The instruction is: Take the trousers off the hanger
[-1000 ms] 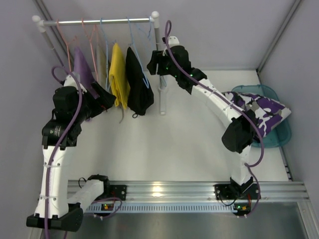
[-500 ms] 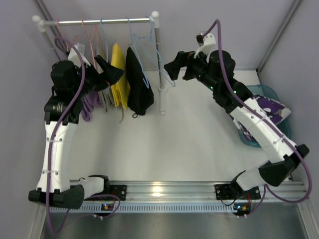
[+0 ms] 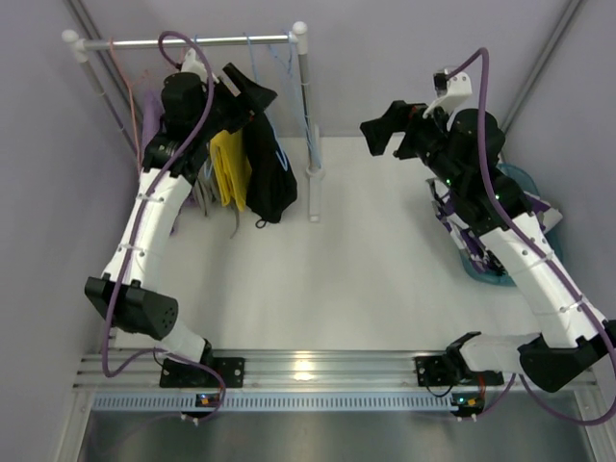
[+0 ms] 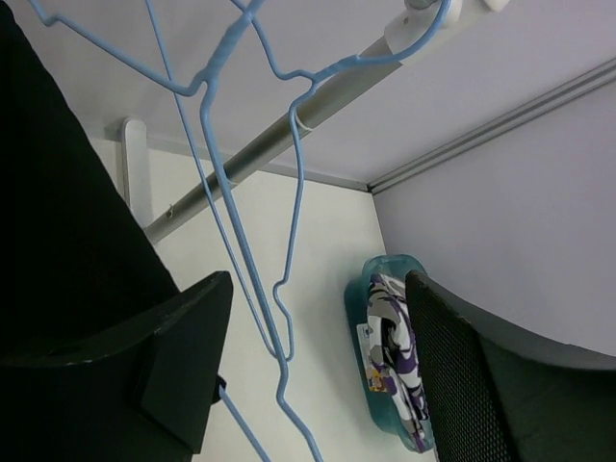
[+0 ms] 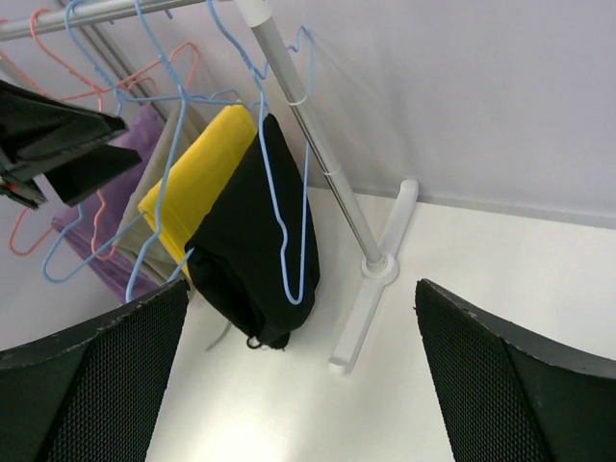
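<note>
The black trousers point(image 3: 270, 175) hang folded over a blue hanger point(image 3: 280, 157) on the rack; they also show in the right wrist view point(image 5: 245, 241) and at the left edge of the left wrist view point(image 4: 58, 231). The camouflage trousers point(image 3: 449, 214) lie in a teal basket point(image 3: 478, 265), mostly hidden by my right arm; the left wrist view shows them too point(image 4: 393, 337). My left gripper point(image 3: 252, 94) is open, high beside the top of the black trousers, with a blue hanger wire point(image 4: 279, 356) between its jaws. My right gripper point(image 3: 385, 127) is open and empty, right of the rack.
The rack has a metal rail point(image 3: 192, 41), a white post point(image 3: 306, 106) and a foot point(image 3: 313, 197). A yellow garment point(image 3: 228, 166), a lilac garment point(image 3: 151, 115) and pink hangers point(image 3: 120, 72) hang left of the black trousers. Walls close in behind and on both sides.
My left arm has risen and swung right, up to the rail by the black trousers. My right gripper has drawn back to the right, away from the rack post.
</note>
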Motion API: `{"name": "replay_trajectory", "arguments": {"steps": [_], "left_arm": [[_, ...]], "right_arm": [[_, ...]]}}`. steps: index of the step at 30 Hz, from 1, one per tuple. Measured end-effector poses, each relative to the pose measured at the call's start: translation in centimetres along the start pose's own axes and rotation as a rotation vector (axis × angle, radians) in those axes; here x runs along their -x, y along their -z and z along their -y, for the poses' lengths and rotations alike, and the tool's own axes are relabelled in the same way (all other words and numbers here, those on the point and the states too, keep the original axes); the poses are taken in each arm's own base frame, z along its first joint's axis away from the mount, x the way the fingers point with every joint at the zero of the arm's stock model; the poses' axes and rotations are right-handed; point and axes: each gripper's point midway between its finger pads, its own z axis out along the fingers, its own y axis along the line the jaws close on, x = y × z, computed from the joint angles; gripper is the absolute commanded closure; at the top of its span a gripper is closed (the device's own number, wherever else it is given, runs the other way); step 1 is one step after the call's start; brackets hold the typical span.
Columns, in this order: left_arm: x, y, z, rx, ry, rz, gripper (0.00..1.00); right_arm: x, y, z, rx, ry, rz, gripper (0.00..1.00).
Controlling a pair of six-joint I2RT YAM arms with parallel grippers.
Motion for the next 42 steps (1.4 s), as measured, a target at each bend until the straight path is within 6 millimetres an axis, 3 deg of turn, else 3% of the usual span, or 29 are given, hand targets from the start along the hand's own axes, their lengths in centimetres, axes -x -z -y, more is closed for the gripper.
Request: {"name": "replay_trajectory", "arguments": {"steps": [3,14,19,25,33,34,37,42], "left_arm": [[-1.0,-1.4,-0.2,0.028,0.012,-0.005,0.31],[-2.5,-5.8,-3.9,0.15,0.16,-0.004,0.41],[-3.6,-7.5,-4.3,0.131,0.185,-0.024,0.42],[-4.3,-8.9,-4.7,0.124,0.198,-0.027,0.46],[-4.8,-9.7,-4.0,0.076,0.243,-0.051,0.78],[-4.9,-9.6,-3.7,0.066,0.251,-0.059,0.87],[-5.4,-9.5,-2.8,0.027,0.282,-0.093,1.0],[-5.9,-9.1,-1.6,-0.021,0.333,-0.142,1.0]], "right_arm": [[0.1,0.0,0.8,-0.021,-0.019,0.0,0.01],[-0.4,-0.1,2.0,-0.035,-0.081,-0.02,0.0],[-2.0,-0.3,2.9,-0.046,-0.094,-0.059,0.01],[-2.0,-0.3,3.2,-0.044,-0.102,-0.063,0.01],[-2.4,-0.3,3.7,-0.049,-0.105,-0.075,0.01],[-2.4,-0.3,3.7,-0.05,-0.105,-0.075,0.01],[-2.4,-0.3,3.8,-0.048,-0.106,-0.076,0.01],[-2.8,-0.3,4.1,-0.049,-0.117,-0.086,0.01]]}}
